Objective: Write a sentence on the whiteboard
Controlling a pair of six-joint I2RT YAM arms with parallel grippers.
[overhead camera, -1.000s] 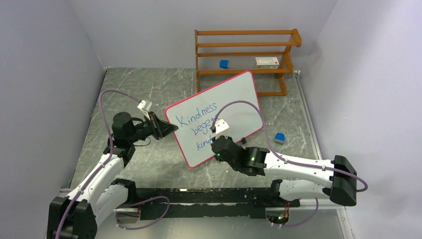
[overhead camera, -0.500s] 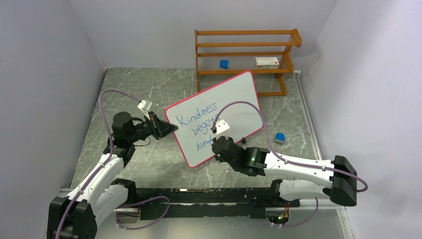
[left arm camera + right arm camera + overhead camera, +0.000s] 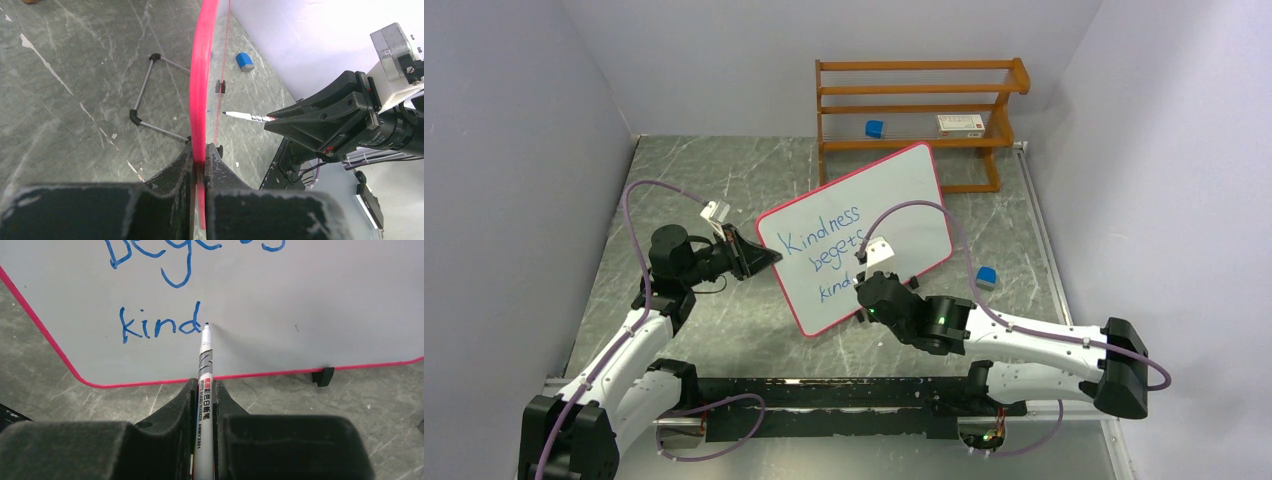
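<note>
The whiteboard with its red-pink rim stands tilted on the table. Blue lettering on it reads "Kindness", "begets", "kind". My left gripper is shut on the board's left rim, which shows as a pink edge in the left wrist view. My right gripper is shut on a white marker. The marker tip is just off the board, just right of the "d" of "kind".
A wooden rack stands behind the board with a blue block and a white box on it. Another blue block lies on the table right of the board. A wire stand lies behind the board.
The "s" of "begets" has been finished. My right gripper has moved slightly along the third line, with the marker tip now after "kind". The left gripper has not moved.
</note>
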